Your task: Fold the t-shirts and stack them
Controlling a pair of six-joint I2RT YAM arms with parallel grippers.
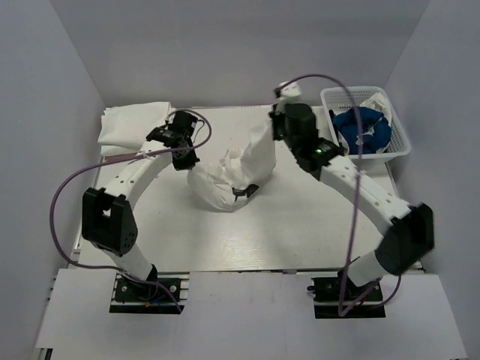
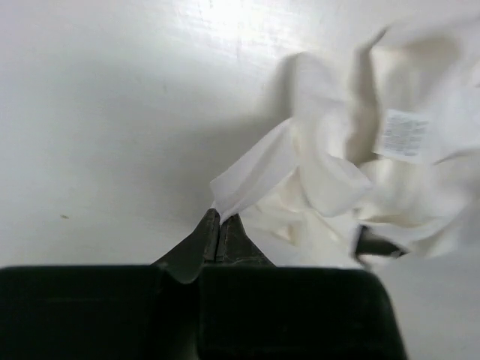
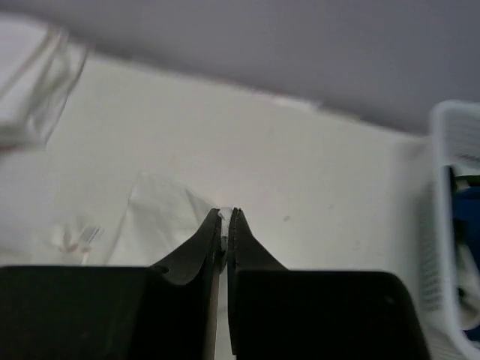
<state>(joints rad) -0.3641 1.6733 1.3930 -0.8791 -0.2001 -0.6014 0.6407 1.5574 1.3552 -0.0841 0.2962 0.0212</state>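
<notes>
White crumpled t-shirt (image 1: 229, 180) lies mid-table. The left gripper (image 2: 219, 225), at the shirt's ten o'clock, is clamped on a cloth edge. The right gripper (image 3: 227, 219), at its one o'clock, is pinched on another. A folded white stack (image 1: 129, 124) sits at the table's ten o'clock. This looks like the spreading step, which next calls for drawing both edges apart to flatten the shirt.

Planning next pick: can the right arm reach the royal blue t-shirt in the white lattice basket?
Probably not yet: right gripper is shut on the crumpled white t-shirt; the nearby basket looks unobstructed.
</notes>
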